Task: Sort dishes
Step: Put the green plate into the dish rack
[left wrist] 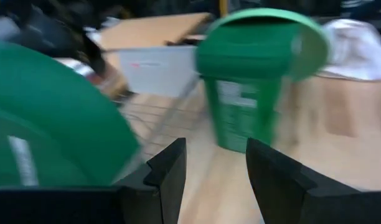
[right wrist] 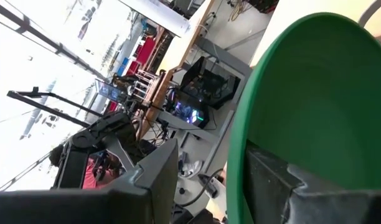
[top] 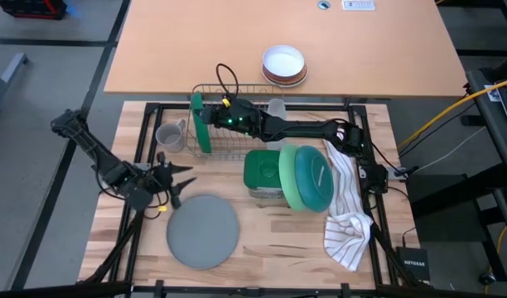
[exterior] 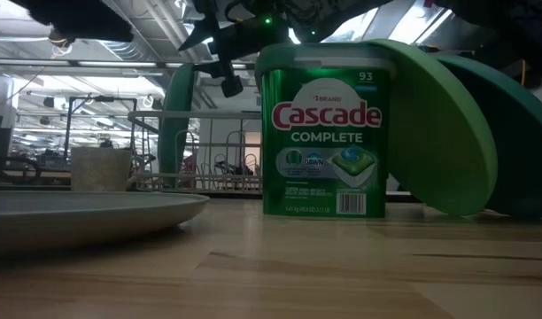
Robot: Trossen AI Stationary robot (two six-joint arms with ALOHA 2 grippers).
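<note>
Standing on edge in the wire rack [top: 237,136], dark green plate [top: 201,124] clamped in right hand [top: 210,116], left hand [top: 181,178] apart.

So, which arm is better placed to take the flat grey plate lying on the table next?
The left. Its pincer is open and empty beside the round grey plastic plate. The right pincer is occupied, shut on the dark green round plastic plate standing in the wire dish rack.

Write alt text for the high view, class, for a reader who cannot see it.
The right gripper holds a dark green plate upright in the wire dish rack. The left gripper waits open near a grey plate; two more plates lean on a green tub.
</note>
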